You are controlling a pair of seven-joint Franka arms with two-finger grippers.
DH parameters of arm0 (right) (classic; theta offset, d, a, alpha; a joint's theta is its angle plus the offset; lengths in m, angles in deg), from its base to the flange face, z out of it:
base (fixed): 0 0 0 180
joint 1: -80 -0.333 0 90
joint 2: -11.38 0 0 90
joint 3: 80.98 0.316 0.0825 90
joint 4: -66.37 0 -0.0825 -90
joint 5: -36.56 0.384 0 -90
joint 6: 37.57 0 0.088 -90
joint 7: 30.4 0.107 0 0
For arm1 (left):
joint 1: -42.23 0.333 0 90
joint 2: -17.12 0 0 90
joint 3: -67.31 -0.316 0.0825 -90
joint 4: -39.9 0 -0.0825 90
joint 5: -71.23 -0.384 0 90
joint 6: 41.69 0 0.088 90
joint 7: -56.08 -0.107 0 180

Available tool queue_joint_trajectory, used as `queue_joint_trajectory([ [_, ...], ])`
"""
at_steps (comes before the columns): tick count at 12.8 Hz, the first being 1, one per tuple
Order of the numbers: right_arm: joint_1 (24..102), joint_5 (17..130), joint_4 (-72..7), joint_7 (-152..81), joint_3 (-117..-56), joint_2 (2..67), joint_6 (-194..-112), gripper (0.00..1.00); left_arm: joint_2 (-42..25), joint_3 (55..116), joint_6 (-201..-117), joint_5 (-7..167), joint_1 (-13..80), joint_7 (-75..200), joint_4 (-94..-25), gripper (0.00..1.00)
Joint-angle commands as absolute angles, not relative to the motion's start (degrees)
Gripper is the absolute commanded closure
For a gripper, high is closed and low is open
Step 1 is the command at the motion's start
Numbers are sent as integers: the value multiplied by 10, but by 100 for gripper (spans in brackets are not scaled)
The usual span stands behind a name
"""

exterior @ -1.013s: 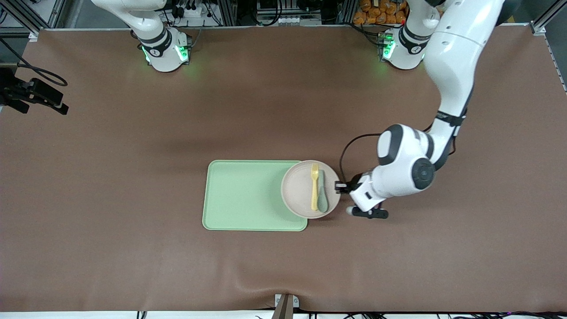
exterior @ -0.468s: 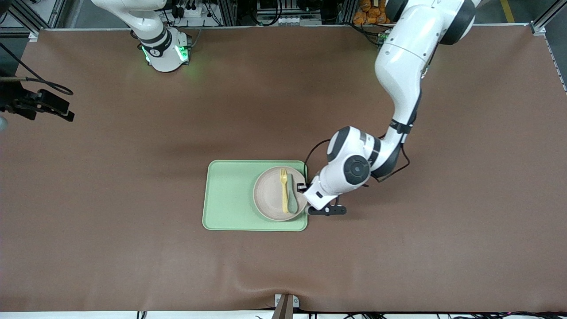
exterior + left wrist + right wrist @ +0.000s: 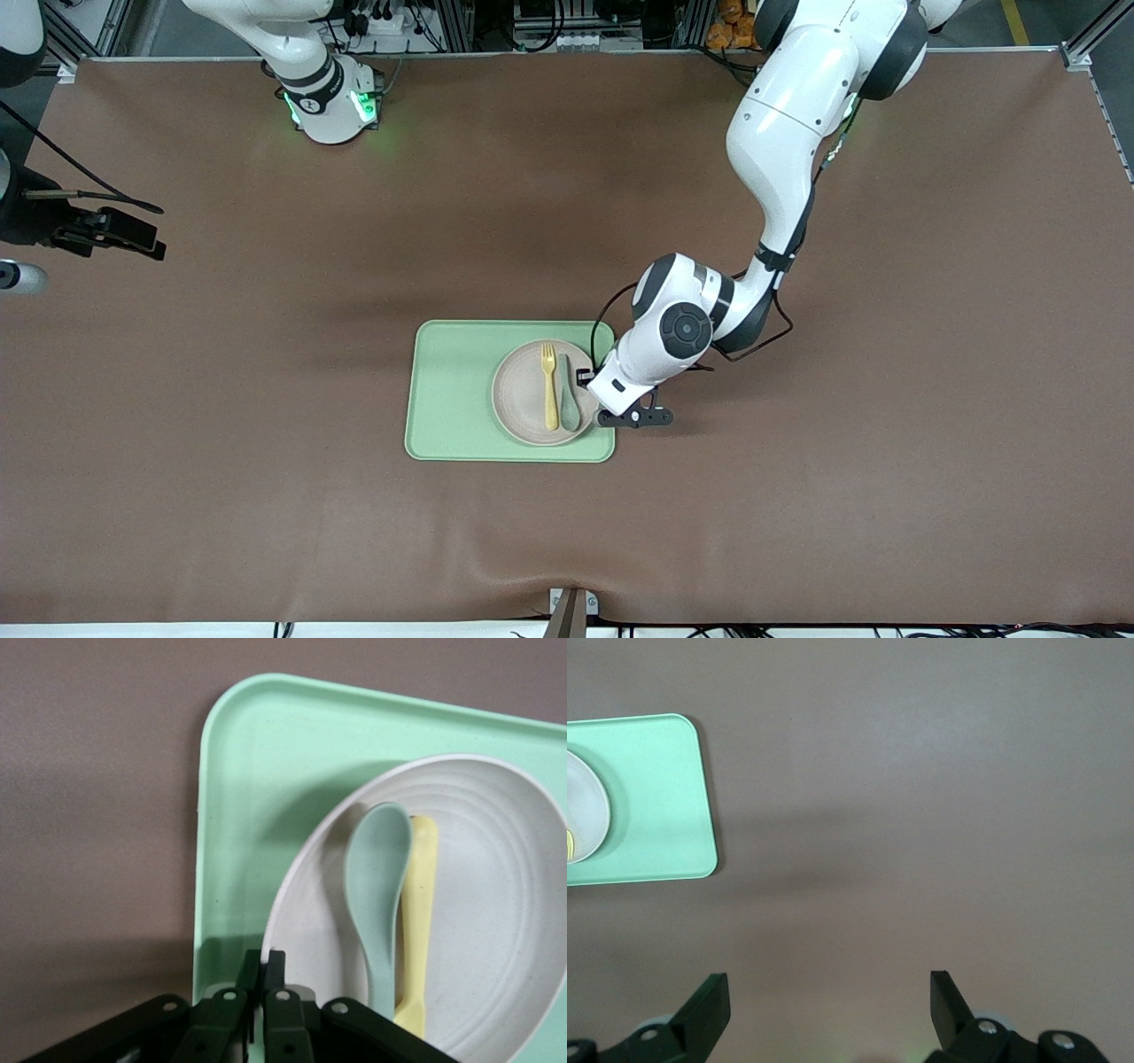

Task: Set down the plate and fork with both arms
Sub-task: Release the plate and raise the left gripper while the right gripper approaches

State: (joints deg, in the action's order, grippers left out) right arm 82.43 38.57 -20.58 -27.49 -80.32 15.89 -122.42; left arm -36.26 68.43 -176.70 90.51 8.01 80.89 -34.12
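Two arms on the brown table (image 3: 886, 399), both moving. Over the last second my left arm has carried the plate from the tray's edge, where it hung half off toward the left arm's end, fully onto the green tray (image 3: 452, 390). The plate (image 3: 523, 394) now sits inside the tray's rim, in the half toward the left arm's end.

The left gripper (image 3: 586, 377) is at the plate's rim on that side; in the left wrist view its fingers (image 3: 261, 970) are pinched almost together on the rim of the plate (image 3: 496, 904). I judge the plate placement nearly done, with release as the remaining step.

The right gripper (image 3: 830, 1001) hangs over bare table toward the right arm's end, well apart from the tray (image 3: 651, 797), jaws spread wide and empty. That arm is coming down.

On the plate the yellow fork (image 3: 549, 387) lies lengthwise, with the grey-green spoon (image 3: 568, 394) just beside it, touching or nearly so; the wrist view shows spoon (image 3: 381, 895) and fork (image 3: 416, 921) side by side. The fork rode in with the plate, so it has yet to be placed on its own, likely the right arm's job.

No brand, label or writing is readable on anything in view.
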Motion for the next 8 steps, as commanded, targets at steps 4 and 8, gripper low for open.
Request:
queue_joint_trajectory([
  [4,840,391,-204,-279,-804,176,-1211,0,-360,678,-1770,896,63,824,-328,0],
  [8,809,440,-202,-272,-800,196,-1208,0,-298,661,-1721,893,81,823,-330,0],
])
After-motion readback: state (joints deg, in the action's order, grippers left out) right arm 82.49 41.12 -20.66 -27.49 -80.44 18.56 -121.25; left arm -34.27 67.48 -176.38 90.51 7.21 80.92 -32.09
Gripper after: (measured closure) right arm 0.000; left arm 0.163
